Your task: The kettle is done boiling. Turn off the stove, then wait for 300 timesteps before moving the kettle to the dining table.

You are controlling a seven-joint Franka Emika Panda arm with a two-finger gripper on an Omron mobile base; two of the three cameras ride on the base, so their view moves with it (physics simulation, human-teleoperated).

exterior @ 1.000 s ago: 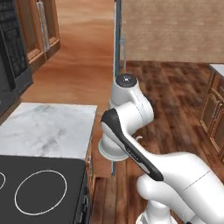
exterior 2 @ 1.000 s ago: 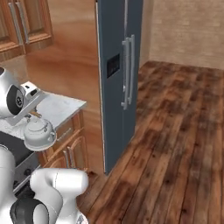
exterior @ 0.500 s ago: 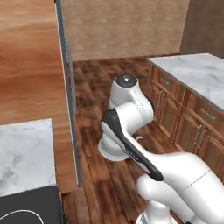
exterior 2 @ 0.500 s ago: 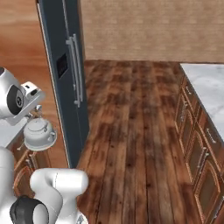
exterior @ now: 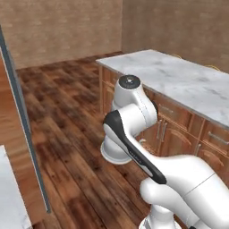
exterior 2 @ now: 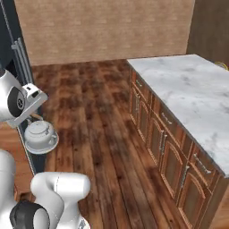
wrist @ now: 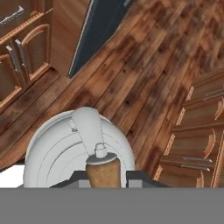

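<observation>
In the right base view, far left, the dark fridge [exterior 2: 13, 58] stands with its long metal handles against the brick wall [exterior 2: 103, 27]. Just in front of it the kettle [exterior 2: 40, 136] hangs in the air over the wooden floor [exterior 2: 103, 116], well clear of any surface, directly beneath the white hand [exterior 2: 32, 120] that comes down onto its handle. In the hand view the kettle [wrist: 78, 153] is seen from above: its domed lid and short spout point away from the camera, and the brown wooden bar [wrist: 103, 171] of its handle sits at the bottom between the finger tips. The hand [wrist: 103, 178] is clenched on that bar, so the kettle is carried by its handle (the tips themselves are mostly hidden behind the bar).

Moving right, the open plank floor runs back to the brick wall. In the left base view the white arm [exterior: 134, 129] fills the middle, and part of the kettle's round underside [exterior: 114, 154] peeks out from behind its dark joint band, above the floor.

Further right stands the dining table [exterior 2: 188, 89], a long island with a white-grey marble top over brown wooden cabinet doors with metal handles. In the left base view the same table [exterior: 179, 76] lies beyond the arm. The kettle is well apart from it, with bare floor between them. At the table's far right edge a small yellowish thing [exterior 2: 222, 65] shows, too small to tell.
</observation>
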